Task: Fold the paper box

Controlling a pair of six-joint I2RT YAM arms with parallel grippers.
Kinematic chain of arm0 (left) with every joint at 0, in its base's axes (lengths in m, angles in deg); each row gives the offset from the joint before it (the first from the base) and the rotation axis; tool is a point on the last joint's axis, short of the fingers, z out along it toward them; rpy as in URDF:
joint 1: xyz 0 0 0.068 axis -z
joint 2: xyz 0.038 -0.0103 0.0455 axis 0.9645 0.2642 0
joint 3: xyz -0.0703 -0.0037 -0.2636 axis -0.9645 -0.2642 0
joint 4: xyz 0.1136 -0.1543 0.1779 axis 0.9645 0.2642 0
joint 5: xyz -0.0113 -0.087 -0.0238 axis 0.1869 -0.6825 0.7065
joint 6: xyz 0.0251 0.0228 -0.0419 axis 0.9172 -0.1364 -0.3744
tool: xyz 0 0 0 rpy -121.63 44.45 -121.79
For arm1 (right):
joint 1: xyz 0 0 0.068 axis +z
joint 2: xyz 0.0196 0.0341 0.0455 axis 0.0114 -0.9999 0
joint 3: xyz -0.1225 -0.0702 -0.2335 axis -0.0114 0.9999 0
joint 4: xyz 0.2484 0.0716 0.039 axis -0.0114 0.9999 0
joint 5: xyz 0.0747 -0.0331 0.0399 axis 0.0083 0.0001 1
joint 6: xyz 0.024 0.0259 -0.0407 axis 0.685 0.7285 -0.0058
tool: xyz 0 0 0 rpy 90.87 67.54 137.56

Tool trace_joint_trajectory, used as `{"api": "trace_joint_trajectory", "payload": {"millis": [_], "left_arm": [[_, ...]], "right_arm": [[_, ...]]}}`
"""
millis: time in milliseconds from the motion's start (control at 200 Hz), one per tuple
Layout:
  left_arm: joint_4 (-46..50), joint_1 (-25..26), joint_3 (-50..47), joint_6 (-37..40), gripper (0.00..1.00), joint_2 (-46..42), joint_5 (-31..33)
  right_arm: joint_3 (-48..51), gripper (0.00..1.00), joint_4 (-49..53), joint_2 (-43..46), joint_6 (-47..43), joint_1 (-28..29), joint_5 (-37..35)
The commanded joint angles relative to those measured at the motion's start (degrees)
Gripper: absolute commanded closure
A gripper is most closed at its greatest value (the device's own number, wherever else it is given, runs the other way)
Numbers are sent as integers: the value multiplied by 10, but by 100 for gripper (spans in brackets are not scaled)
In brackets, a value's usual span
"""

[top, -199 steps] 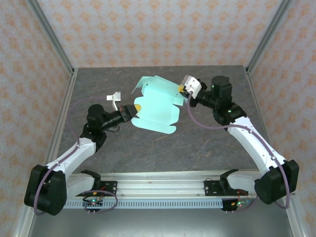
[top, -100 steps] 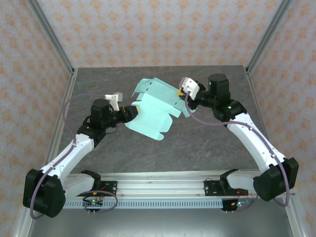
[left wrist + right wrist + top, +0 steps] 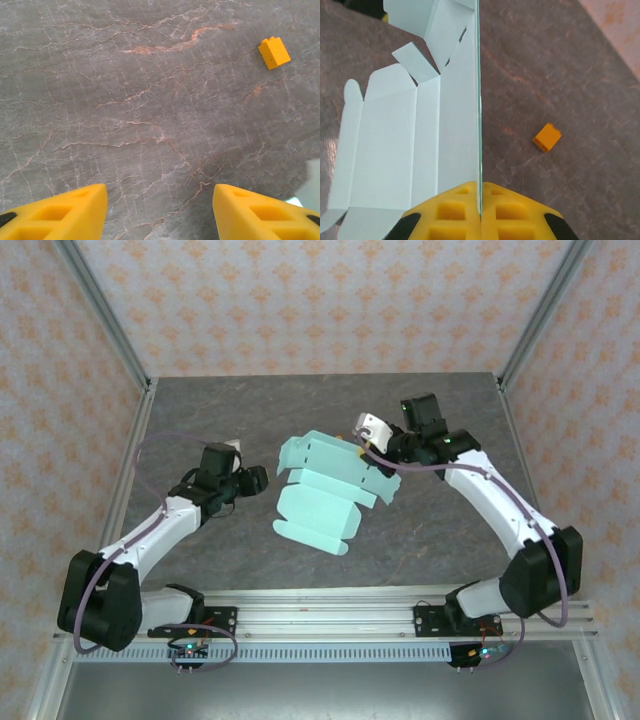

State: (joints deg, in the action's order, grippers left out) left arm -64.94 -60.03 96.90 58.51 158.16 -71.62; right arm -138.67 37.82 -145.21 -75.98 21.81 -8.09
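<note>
1 overhead, 2 wrist close-ups

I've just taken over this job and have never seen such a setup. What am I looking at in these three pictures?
Two robot arms are bolted at the near edge of a table. The wide picture looks down from above and behind them. The other two come from a camera on each wrist, and the yellow blocks at the bottom are that arm's own fingers. The right pincer is shut on one edge of the mint card sheet, the unfolded box. The left pincer is open and empty. A small orange cube lies on the table.
</note>
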Motion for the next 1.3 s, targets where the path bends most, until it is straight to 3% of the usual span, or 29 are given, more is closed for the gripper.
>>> {"api": "trace_joint_trajectory", "payload": {"millis": [0, 185, 415, 816, 1296], "left_arm": [[6, 4, 12, 10, 42, 0, 21], [-16, 4, 9, 3, 42, 10, 13], [-56, 3, 22, -1, 42, 49, 16], [-146, -1, 63, 24, 42, 164, 12], [-110, -1, 135, 98, 44, 261, 18]], "right_arm": [[-22, 100, 8, -18, -28, 2, -27], [5, 100, -47, -41, -77, 29, -125], [90, 100, -214, -36, -145, 59, -210], [245, 100, -514, -26, -256, 82, -268], [294, 100, -619, -30, -349, 102, -289]]}}
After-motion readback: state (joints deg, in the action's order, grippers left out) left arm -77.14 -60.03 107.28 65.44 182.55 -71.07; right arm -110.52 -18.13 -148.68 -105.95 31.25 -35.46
